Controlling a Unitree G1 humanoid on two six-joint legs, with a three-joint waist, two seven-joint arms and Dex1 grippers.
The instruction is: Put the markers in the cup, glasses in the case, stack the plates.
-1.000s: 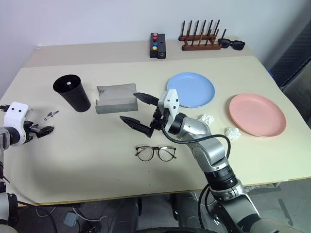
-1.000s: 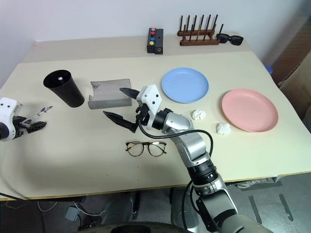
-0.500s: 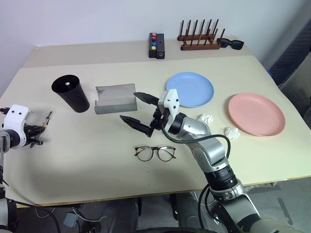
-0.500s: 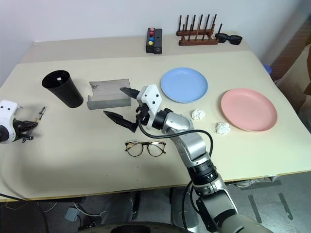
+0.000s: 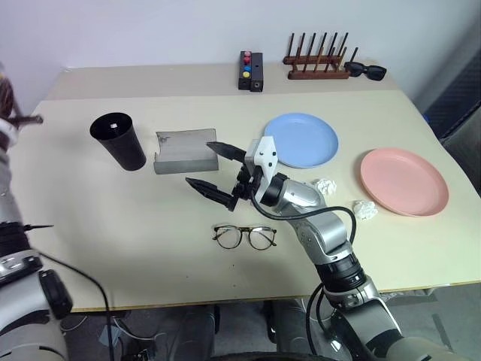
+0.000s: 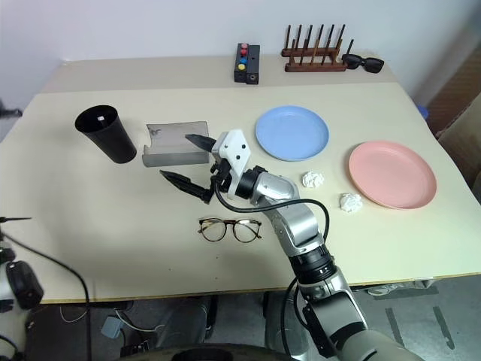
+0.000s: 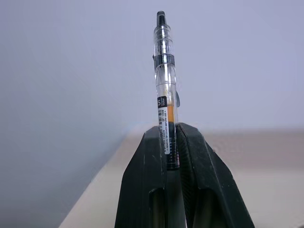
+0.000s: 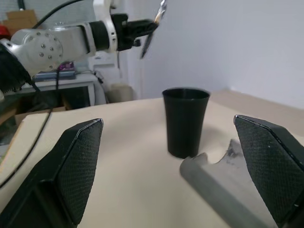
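Note:
My left gripper [image 7: 169, 129] is shut on a slim clear-and-silver marker [image 7: 164, 71] with black parts, which sticks out past the fingertips. The right wrist view shows that gripper [image 8: 138, 27] raised in the air, above and beyond the black cup [image 8: 185, 121]. The cup [image 5: 119, 141] stands upright at the table's left, with a small white spot inside it. The grey case [image 5: 183, 150] lies open beside it. My right gripper [image 5: 200, 164] hovers open and empty just in front of the case. The dark-rimmed glasses [image 5: 244, 237] lie nearer the front edge. The blue plate [image 5: 301, 140] and pink plate [image 5: 404, 180] lie apart.
Two crumpled tissue balls [image 5: 323, 185] [image 5: 366, 209] lie between the plates. At the back edge stand a black box with coloured buttons [image 5: 252, 71], a wooden peg rack [image 5: 317, 64] and black sunglasses [image 5: 367, 71].
My left gripper closed on the marker at the table's left edge and lifted it high off the table. The right arm stayed still. The camera view shifted slightly.

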